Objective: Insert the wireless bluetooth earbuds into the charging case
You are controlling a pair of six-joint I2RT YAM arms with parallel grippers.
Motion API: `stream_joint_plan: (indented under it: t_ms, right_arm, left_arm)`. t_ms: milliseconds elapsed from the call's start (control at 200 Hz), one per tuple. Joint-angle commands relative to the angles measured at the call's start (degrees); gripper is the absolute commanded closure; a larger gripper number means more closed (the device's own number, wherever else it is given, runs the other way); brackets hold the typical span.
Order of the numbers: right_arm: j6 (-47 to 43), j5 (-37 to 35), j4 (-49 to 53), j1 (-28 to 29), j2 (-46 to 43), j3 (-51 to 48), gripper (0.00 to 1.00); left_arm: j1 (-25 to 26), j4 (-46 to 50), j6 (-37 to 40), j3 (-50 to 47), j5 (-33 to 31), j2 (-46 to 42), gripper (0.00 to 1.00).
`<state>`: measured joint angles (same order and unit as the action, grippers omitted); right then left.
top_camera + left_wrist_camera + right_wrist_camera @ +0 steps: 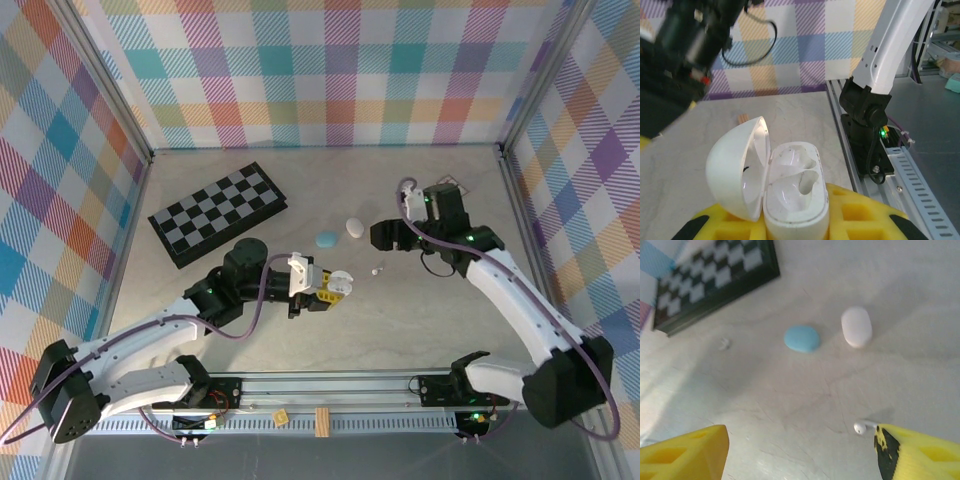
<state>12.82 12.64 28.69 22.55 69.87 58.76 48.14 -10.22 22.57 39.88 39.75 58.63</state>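
My left gripper (325,287) (795,222) is shut on a white charging case (795,195) (340,281). Its lid (735,167) is swung open to the left and both sockets show empty. My right gripper (800,445) (385,246) stands open well above the table, with nothing between its yellow fingers (685,452). A white earbud (862,426) (376,270) lies on the table, in my wrist view right beside the right fingertip (910,452). A second small white earbud (724,343) lies farther off to the left.
A closed pale blue case (802,338) (326,238) and a closed white case (856,326) (354,227) lie side by side mid-table. A folded chessboard (218,212) (710,282) sits at the back left. Patterned walls enclose the table.
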Motion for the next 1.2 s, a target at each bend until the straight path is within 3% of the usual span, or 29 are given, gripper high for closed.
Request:
stream_joint_plan:
  t_ms: [0, 305, 680, 855, 1195]
  right_arm:
    - [-1.3, 1.4, 1.9, 0.0, 4.9, -0.2, 0.24]
    - [-6.6, 3.7, 3.0, 0.0, 26.5, 6.9, 0.25]
    - [-11.0, 3.9, 5.5, 0.0, 40.2, 14.1, 0.27]
    - [-10.8, 4.8, 6.9, 0.0, 42.1, 13.3, 0.27]
    - [-8.7, 5.7, 6.3, 0.1, 33.6, 2.9, 0.28]
  left_arm:
    - [0.4, -4.4, -0.9, -1.3, -0.3, -1.6, 0.93]
    - [0.3, -17.9, -9.1, -5.0, -0.6, -0.9, 0.95]
    - [0.4, -19.0, -10.3, -5.1, -0.9, -0.2, 0.95]
    - [0.4, -18.5, -10.7, -4.3, -1.2, 0.3, 0.95]
    - [0.4, -20.5, -12.2, -4.7, -5.2, 0.8, 0.95]
